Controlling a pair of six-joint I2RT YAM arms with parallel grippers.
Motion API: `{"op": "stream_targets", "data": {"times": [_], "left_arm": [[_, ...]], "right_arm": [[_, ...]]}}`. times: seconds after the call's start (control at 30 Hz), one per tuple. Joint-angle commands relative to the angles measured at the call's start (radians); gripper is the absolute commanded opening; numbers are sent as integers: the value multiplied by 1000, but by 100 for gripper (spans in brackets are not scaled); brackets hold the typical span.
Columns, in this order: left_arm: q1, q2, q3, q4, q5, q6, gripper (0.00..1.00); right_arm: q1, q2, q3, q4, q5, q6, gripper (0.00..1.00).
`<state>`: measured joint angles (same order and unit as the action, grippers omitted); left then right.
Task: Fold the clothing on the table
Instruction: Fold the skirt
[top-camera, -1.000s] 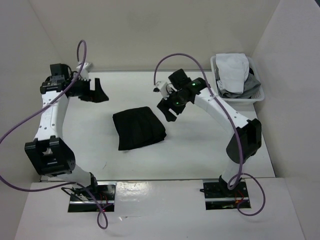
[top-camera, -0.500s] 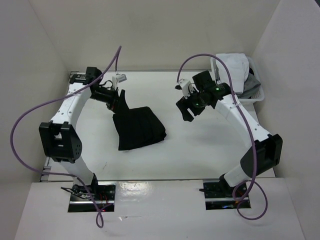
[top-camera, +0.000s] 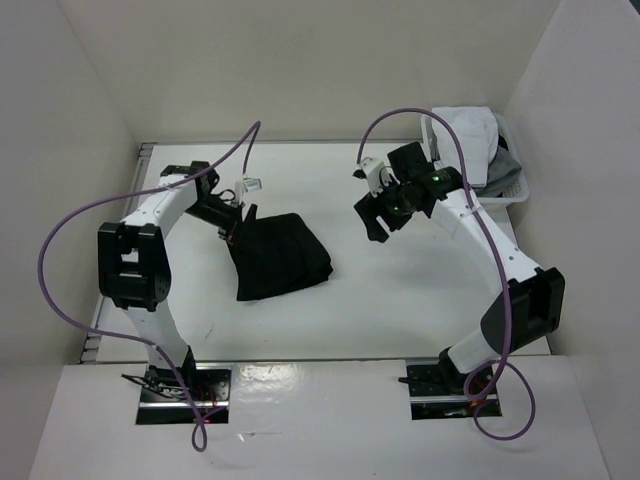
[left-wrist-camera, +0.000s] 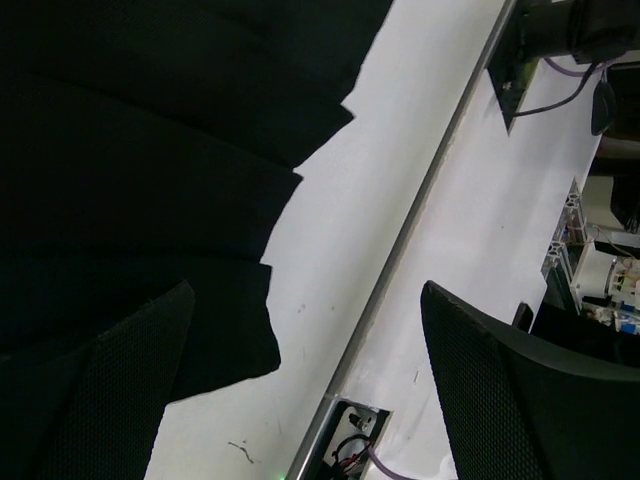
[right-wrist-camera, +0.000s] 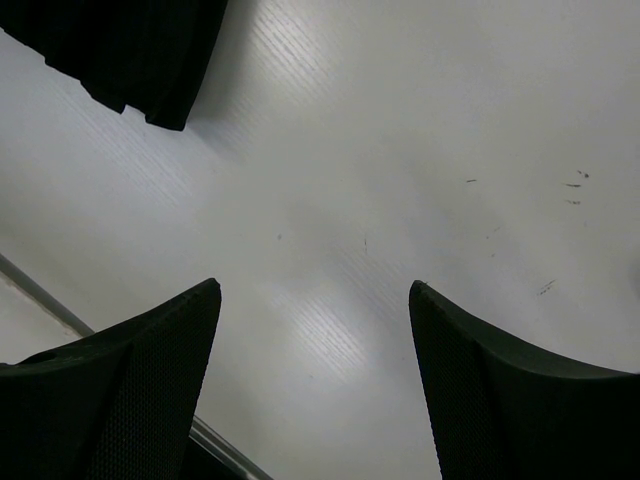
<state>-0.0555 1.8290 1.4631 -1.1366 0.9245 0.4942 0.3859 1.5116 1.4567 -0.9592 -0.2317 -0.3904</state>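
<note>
Centrally on the surface (top-camera: 420, 290) lies the clothing (top-camera: 280, 255); left gripper (top-camera: 232, 222), spread wide, is still above its far-left part (right gripper (top-camera: 374, 224) hovers spread, apart). Judged best: pinch the edge squarely before lifting.

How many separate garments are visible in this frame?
3. The black skirt lies on the table near the left hand; a white garment and a grey garment sit in the basket at the far right. More may be hidden underneath them.
</note>
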Motion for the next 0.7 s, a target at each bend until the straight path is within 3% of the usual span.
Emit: {"op": "stream_targets", "data": {"times": [0.0,0.33,0.47,0.67], "left_arm": [[16,49,-17,57,-16,18,100],[71,220,-46,176,-96,9,98],[71,234,-26,152,-84,9,98],[71,40,124,-27,-59,32,98]], "right_arm": [[-7,1,-16,42,2,7,81],[-7,19,-47,51,-8,7,81],[-7,-2,-59,51,-8,7,81],[-7,-77,-59,19,22,-4,81]]}}
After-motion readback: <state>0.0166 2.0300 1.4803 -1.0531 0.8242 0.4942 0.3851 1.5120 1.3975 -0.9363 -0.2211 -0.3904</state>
